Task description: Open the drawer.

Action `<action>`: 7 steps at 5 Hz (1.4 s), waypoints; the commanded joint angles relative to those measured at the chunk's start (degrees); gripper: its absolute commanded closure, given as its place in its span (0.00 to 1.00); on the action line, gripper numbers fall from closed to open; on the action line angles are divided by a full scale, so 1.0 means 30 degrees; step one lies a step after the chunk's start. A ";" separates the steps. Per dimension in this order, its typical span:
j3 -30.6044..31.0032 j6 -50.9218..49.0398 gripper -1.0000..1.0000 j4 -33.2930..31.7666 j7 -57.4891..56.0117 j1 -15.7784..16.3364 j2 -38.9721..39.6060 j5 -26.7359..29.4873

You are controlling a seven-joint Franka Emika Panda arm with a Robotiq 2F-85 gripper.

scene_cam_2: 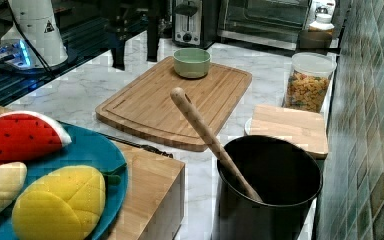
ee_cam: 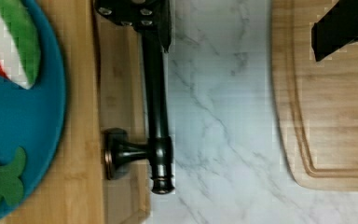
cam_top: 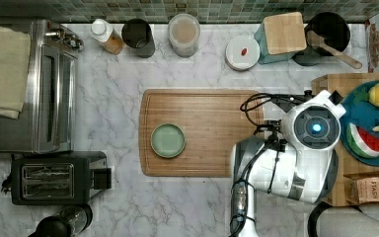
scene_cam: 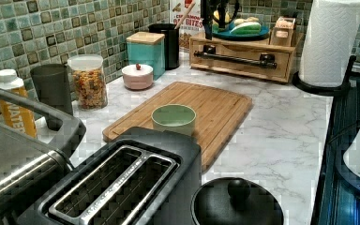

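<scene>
In the top view, the white robot arm [cam_top: 296, 163] is seen reaching past the short edge of the flat grooved wooden cutting board [cam_top: 202, 113], with its wrist hanging over the gap between that board and a light-bamboo box [cam_top: 328, 84] on which a blue plate of toy fruit is carried. In the left view, the wide, shallow light-bamboo drawer [scene_cam: 239, 67] is found in that box, beyond the far end of the cutting board [scene_cam: 215, 105]; it is judged to be fully shut, and its long black bar handle [scene_cam: 234, 59] is carried on two posts across its front. In the right view, a thin dark stretch of the handle [scene_cam_2: 137, 145] is made out between the box top and the cutting board [scene_cam_2: 150, 105]. In the wrist view, the pincer [ee_cam: 241, 46] is shown released and spread wide: one finger is placed at the handle [ee_cam: 156, 93], the other over the edge of the cutting board [ee_cam: 335, 116], with the marble surface [ee_cam: 214, 116] between. The handle is expected to be rigid and smooth, perhaps slippery, so the bar is best gripped between its posts. The drawer is judged light and stiff, but the whole box may be dragged towards the cutting board if it is pulled sharply.
</scene>
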 commanded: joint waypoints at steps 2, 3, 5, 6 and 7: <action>-0.1046 0.3861 0.00 -0.0341 -0.3481 -0.1034 0.1918 -0.0802; -0.1615 0.3506 0.00 0.0189 -0.1367 -0.0911 0.2693 -0.2477; -0.1468 0.4698 0.00 -0.0197 -0.2869 -0.2241 0.3448 0.0062; -0.1424 0.5078 0.00 -0.1020 -0.2175 -0.2186 0.3306 0.0982; -0.1454 0.5123 0.00 -0.1428 -0.1680 -0.2082 0.3295 0.0738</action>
